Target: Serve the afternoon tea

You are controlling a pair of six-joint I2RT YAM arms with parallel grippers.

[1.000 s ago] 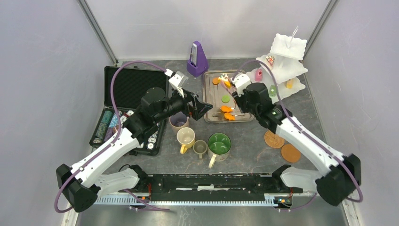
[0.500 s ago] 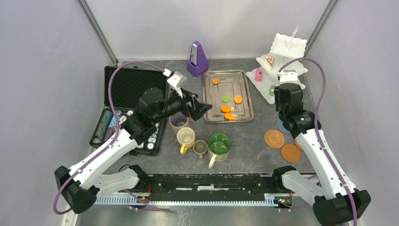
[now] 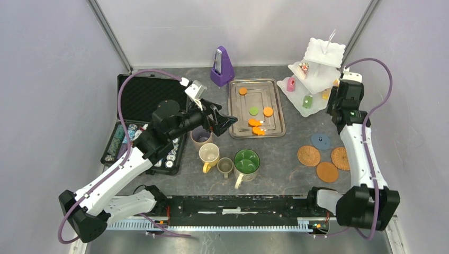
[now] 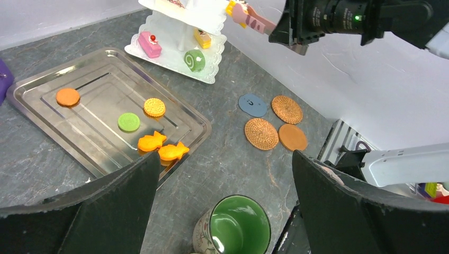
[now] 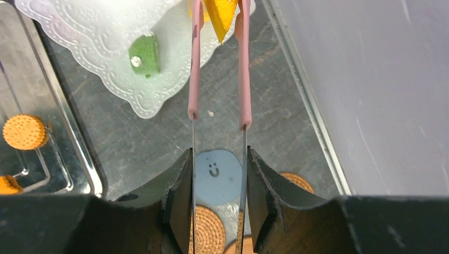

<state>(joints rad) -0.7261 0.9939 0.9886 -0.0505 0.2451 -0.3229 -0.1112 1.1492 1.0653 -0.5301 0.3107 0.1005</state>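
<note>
My right gripper point(image 5: 218, 168) is clamped across the two arms of a pair of pink-tipped tongs point(image 5: 195, 63). It squeezes them together just enough that their tips pinch a small orange pastry point(image 5: 221, 13). I hold the tool and the tool holds the cake. My left gripper point(image 4: 225, 159) is spread wide with nothing between its fingers, hovering over the mugs near the big green mug point(image 4: 237, 232).

The orange pastry hangs at the right-hand side of the white three-tier stand point(image 5: 106, 32), over the scalloped edge of the lowest tier. The green roll point(image 5: 144, 54) already sits on that tier. I cannot tell whether the pastry touches the tier yet.

I judge this piece to be very light and stiff, a smooth toy wedge. The thin tips grip it by its upper part while the point hangs free below, so it could swivel or slip out if I jolt it. The tongs are springy, so any slackening of my hold would drop it.

The stand looks light and lacy, and I would keep the tips off its rim. More pastries lie on the metal tray point(image 4: 32, 100), and the cork coasters point(image 3: 308, 155) sit well apart from the mugs.
</note>
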